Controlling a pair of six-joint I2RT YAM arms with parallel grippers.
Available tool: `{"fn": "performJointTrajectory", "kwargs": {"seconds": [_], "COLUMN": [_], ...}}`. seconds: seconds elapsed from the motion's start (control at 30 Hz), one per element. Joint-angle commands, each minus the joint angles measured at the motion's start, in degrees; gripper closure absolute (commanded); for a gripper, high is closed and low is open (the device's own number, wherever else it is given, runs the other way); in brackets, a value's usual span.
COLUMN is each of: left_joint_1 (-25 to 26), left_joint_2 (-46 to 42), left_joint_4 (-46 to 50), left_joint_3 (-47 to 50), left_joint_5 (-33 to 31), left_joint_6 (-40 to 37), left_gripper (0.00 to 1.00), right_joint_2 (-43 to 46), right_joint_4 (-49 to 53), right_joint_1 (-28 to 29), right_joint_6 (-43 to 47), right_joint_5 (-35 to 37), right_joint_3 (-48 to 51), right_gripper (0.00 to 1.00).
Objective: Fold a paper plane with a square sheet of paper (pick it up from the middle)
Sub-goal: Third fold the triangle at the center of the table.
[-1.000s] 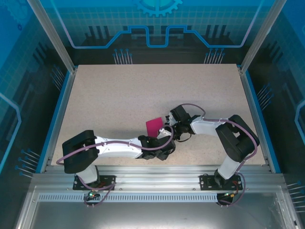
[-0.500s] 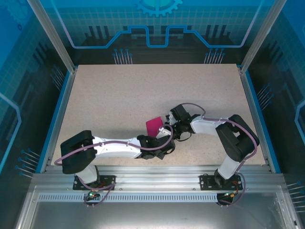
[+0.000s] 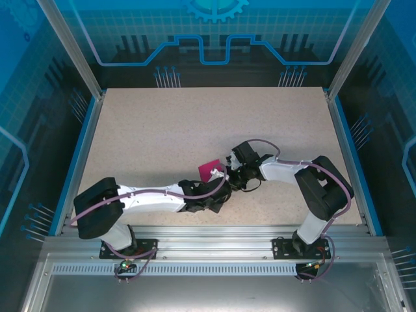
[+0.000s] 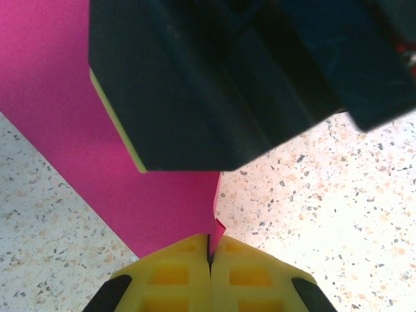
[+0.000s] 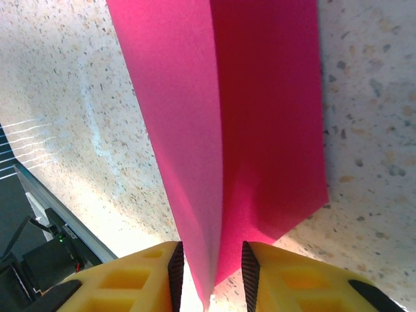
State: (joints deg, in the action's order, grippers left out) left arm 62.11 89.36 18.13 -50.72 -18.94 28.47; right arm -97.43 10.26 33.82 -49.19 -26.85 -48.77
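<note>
A square sheet of paper, magenta-pink and unmarked, is shown lifted off the speckled table near its middle, between the two arms. In the right wrist view the sheet is seen doubled over on itself in a soft bend, one half lit and one half in shadow. No sharp crease, pointed tip or dart outline is seen anywhere, so no paper plane has been formed yet.

The left gripper is pressed fully together, and a small sliver of the sheet's lower edge is nipped between its yellow pads. The right gripper is set with its jaws a little apart, and the bent edge of the sheet runs down between them. Whether those jaws are pressing on the paper or merely standing beside it cannot be told from this angle.

The task is judged to be at an early stage. The pick-up is done and a first fold is being started. The flattening of that centre crease, the folding in of the corners to make a nose, and the folding down of the wings are all left to do.
</note>
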Motion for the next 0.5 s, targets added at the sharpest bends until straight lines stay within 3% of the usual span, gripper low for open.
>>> {"fn": "performJointTrajectory", "kwargs": {"seconds": [0.0,0.23,0.47], "left_joint_1": [-2.3,-7.6,-12.1], "left_joint_2": [-2.6,-5.2,-5.1], "left_joint_4": [-3.1,-8.2,-11.1], "left_joint_3": [2.0,6.0,7.6], "left_joint_5": [7.2,15.8,23.2], "left_joint_6": [-2.4,-2.9,-3.7], "left_gripper": [0.97,0.96,0.95], "right_joint_2": [1.4,4.3,4.8], "right_joint_4": [3.9,11.8,13.2], "right_joint_1": [-1.5,-2.2,-1.5], "right_joint_6": [2.1,5.2,6.7], "right_joint_5": [1.8,8.6,10.2], "right_joint_3": [-1.3,-4.6,-6.5], "right_gripper": [0.66,0.64,0.66]}}
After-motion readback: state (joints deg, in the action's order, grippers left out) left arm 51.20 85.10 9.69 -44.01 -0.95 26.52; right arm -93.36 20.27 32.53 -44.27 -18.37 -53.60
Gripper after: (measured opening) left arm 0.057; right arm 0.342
